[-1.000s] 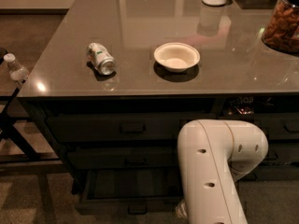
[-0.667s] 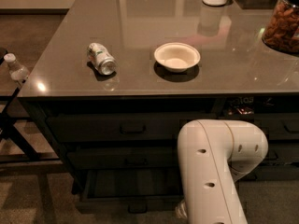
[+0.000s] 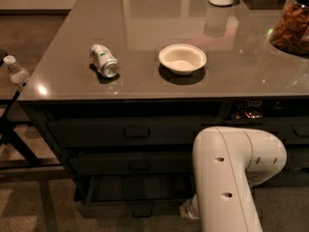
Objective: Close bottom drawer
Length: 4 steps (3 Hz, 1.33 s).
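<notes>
Beside the open bottom drawer (image 3: 137, 191) — gripper (image 3: 189, 209), right edge.

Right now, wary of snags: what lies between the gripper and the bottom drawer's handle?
Camera view: only bare drawer front separates the gripper, low at the bottom drawer's right end, from its handle.

A break-room kitchen: grey counter (image 3: 145, 13) with bowl (image 3: 182, 58), can (image 3: 104, 60), snack jar (image 3: 291, 25) above drawers (image 3: 135, 132); end effector hidden behind arm (image 3: 231, 178).
</notes>
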Each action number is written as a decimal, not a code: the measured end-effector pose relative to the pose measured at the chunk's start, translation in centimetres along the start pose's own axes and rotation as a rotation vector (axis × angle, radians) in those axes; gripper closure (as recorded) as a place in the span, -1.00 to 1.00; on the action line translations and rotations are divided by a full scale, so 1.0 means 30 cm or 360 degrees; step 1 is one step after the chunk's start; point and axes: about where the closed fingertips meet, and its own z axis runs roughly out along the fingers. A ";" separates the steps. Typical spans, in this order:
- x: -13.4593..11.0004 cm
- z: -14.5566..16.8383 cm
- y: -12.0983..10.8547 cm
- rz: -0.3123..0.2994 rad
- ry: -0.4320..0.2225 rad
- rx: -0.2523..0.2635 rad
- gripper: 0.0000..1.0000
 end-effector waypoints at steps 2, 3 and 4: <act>-0.092 -0.011 -0.006 0.0019 -0.0111 0.0026 1.00; -0.114 0.003 -0.014 0.0040 -0.0126 0.0021 1.00; -0.214 0.004 -0.047 0.0104 -0.0241 0.0066 1.00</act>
